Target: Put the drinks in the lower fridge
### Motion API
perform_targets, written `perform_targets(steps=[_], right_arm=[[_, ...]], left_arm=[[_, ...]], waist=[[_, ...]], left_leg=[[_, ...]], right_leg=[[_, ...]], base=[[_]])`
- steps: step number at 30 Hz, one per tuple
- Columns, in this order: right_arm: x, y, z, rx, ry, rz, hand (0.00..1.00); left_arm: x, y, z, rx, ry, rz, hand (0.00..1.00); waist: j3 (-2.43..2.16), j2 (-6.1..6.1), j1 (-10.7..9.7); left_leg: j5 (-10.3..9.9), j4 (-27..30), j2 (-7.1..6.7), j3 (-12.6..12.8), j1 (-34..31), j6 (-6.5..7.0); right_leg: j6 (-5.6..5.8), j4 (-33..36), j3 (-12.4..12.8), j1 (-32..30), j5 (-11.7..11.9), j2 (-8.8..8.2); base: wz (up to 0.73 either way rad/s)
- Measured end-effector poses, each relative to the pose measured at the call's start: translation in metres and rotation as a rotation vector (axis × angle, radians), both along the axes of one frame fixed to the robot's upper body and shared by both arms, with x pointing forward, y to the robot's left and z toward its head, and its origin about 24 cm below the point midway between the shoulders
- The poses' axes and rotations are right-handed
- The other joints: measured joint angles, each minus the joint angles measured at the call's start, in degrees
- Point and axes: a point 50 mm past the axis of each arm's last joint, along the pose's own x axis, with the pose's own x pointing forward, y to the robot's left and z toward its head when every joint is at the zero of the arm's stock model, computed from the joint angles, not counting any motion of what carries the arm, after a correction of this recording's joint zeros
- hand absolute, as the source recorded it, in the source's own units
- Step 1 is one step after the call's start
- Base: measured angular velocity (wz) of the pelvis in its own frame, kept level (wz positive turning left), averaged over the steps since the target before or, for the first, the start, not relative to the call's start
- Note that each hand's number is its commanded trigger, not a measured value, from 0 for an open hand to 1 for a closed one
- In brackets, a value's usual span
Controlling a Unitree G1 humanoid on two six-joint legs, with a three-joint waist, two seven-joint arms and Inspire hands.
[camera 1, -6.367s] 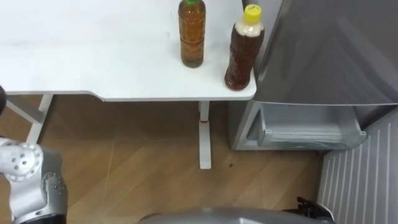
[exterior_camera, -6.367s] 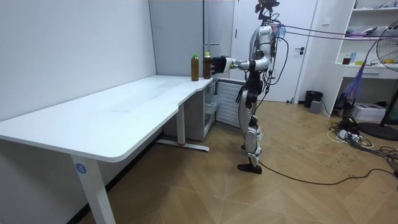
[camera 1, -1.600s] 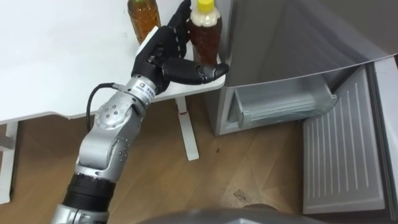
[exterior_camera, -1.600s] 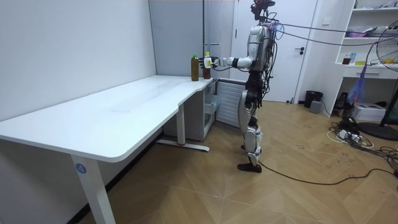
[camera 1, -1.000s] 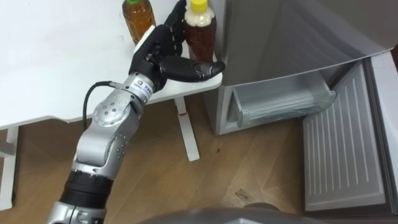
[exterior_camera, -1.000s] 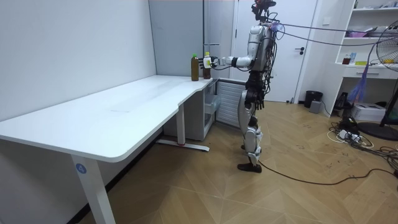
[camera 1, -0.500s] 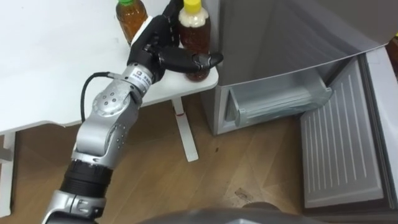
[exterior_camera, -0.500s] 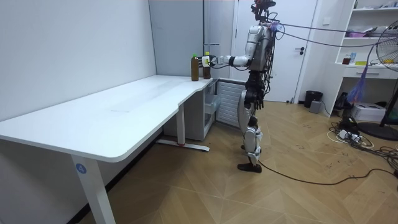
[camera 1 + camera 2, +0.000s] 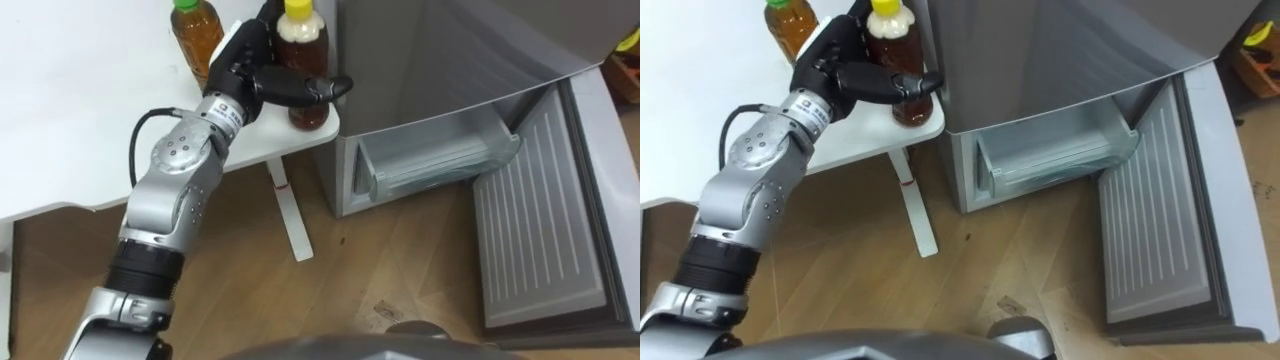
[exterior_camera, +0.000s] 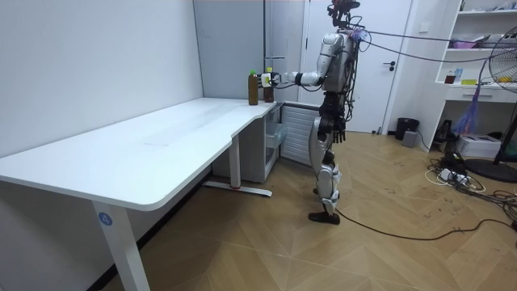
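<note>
Drinks number two, both upright on the corner of the white table (image 9: 80, 130) just beside the grey fridge (image 9: 430, 50): a yellow-capped bottle (image 9: 303, 48) nearest the fridge and a green-capped bottle (image 9: 195, 35) on its far side, a little apart. The robot stands at the fridge end of the table with its left arm stretched out. Its left hand (image 9: 255, 70) is open around the yellow-capped bottle, thumb laid across the front at mid-height and the other fingers behind, ready for a hold around the waist that should keep the bottle upright when carried. The bottle's base appears to rest on the table, so I judge the grasp not yet made and the lift not yet begun. Taking the bottle nearest the fridge first suits the shortest route. At the foot of the fridge the lower door (image 9: 540, 240) stands wide open and a clear drawer (image 9: 430, 165) is exposed, ready to receive it; reaching it probably calls for a bend.
</note>
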Motion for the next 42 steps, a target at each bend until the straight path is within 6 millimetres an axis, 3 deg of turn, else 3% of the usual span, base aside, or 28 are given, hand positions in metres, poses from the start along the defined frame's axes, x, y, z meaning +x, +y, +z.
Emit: perform_targets(steps=[2,3,4,5,6,7,17,33,42], right_arm=[[-0.001,0.000,0.000,-0.004,0.006,-0.002,0.00],[-0.001,0.000,0.000,-0.005,0.005,-0.003,0.00],[-0.001,0.000,0.000,-0.005,0.005,-0.003,0.00],[-0.001,0.000,0.000,-0.005,0.004,-0.002,0.00],[0.001,0.000,0.000,-0.005,0.000,-0.001,0.00],[0.001,0.000,0.000,-0.005,-0.002,-0.001,0.00],[0.001,-0.001,0.001,-0.021,-0.001,-0.002,0.00],[0.005,-0.001,0.001,-0.020,-0.009,-0.001,0.00],[0.010,-0.001,0.001,-0.021,-0.021,0.004,0.00]], left_arm=[[0.000,0.000,-0.001,0.001,0.005,0.001,0.00],[0.000,0.000,-0.001,0.001,0.008,0.001,0.09],[0.000,0.000,-0.001,0.002,0.010,0.001,0.41],[0.000,0.000,-0.002,0.002,0.013,0.001,0.64],[0.000,0.000,-0.002,0.003,0.017,-0.001,0.85],[0.001,0.000,-0.001,0.004,0.018,-0.002,1.00],[0.009,-0.002,0.001,0.015,0.024,-0.004,1.00],[0.010,0.004,-0.006,0.031,0.082,0.042,1.00],[0.009,0.004,-0.007,0.040,0.087,0.054,1.00]], waist=[[-0.04,-0.04,-0.2],[-0.08,-0.08,-0.4],[-0.09,-0.10,-0.6],[-0.12,-0.12,-0.8],[-0.15,-0.13,-0.9],[-0.16,-0.11,-1.0],[-0.46,0.36,-1.0],[-0.18,0.16,-1.1],[-0.24,0.43,-0.7]], left_leg=[[0.0,0.0,0.00,0.0,0.0,0.00],[0.0,0.0,0.00,0.0,0.0,0.00],[0.0,0.0,0.00,0.0,0.0,0.00],[0.0,0.0,0.00,0.0,0.0,0.00],[0.0,0.0,0.00,0.1,0.0,0.00],[0.0,0.0,0.00,0.1,0.0,0.00],[0.0,0.0,0.02,0.3,0.2,0.00],[0.0,-0.1,0.02,0.4,-0.1,0.00],[0.0,0.0,0.03,0.2,-0.9,0.00]], right_leg=[[0.00,0.0,0.0,0.0,0.0,0.00],[0.00,0.0,0.0,0.0,0.0,0.00],[0.00,0.0,0.0,0.0,0.0,0.00],[0.00,0.0,0.0,0.0,0.0,0.00],[-0.01,0.0,0.0,0.0,0.0,0.00],[-0.01,0.0,0.0,0.0,0.0,0.00],[-0.04,0.0,0.1,0.1,0.0,0.00],[-0.03,-0.1,0.2,-0.2,0.0,0.02],[-0.07,0.1,0.0,-0.9,0.1,0.02]], base=[[0.00],[0.00],[0.00],[0.00],[0.00],[0.00],[0.00],[0.00],[0.00]])
